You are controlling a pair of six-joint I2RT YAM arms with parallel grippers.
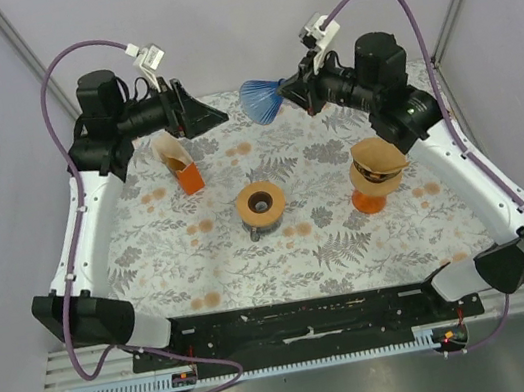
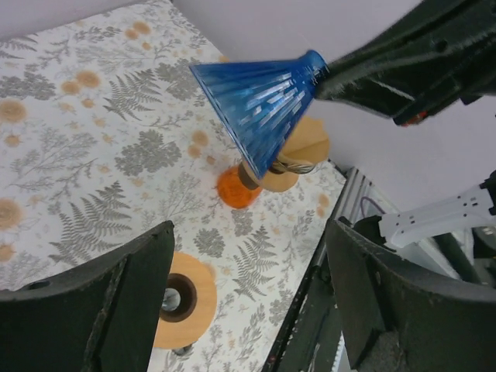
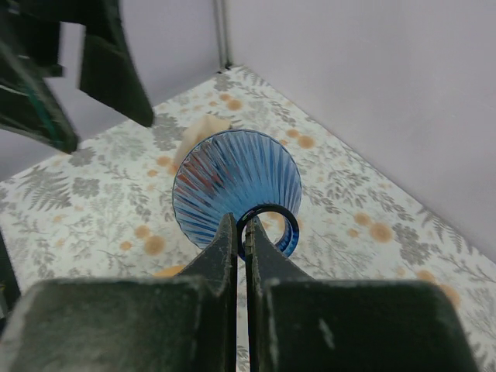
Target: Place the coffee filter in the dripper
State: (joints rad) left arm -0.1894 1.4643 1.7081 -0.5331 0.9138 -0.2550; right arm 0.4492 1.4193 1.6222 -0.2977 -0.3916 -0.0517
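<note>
**Early stage.** Right gripper (image 1: 287, 93) clamped the handle ring of the blue dripper (image 1: 260, 99), held aloft above the far side of the table (image 1: 351, 241). Left gripper (image 1: 207, 116) gaped empty. Paper filters (image 1: 171, 154) stood in the orange holder (image 1: 188, 179), none yet seated.

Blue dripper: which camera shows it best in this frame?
Left wrist: the blue dripper shows side-on, its whole ribbed cone, held aloft by the right gripper. Right wrist sees it from behind, its base ring pinched. Top external shows it small and far.
</note>
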